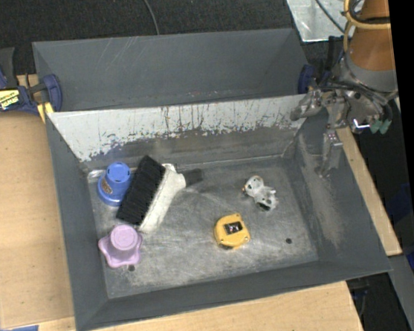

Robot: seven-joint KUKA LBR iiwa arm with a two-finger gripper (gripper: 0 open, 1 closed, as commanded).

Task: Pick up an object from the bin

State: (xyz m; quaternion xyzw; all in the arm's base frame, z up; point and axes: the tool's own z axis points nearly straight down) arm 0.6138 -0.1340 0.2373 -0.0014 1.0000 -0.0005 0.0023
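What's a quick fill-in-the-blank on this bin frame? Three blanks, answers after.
1. The tape measure lying in the bin is ____ in colour.
2. The round cap beside the brush is ____.
3. The gripper hangs over the bin's ____ wall, as the camera view shows it.
Missing words: yellow; blue; right.

One camera sits above the grey metal bin [182, 81] and looks down into it at a slight tilt, facing the far side. The far wall's scratched inner face therefore shows broad, while the near wall shrinks to a narrow band. The camera is near enough that the bin spans most of the width from left to right. The orange-covered robot arm [370, 28] enters at the far right, and its gripper [330, 146] is by the bin's right wall.
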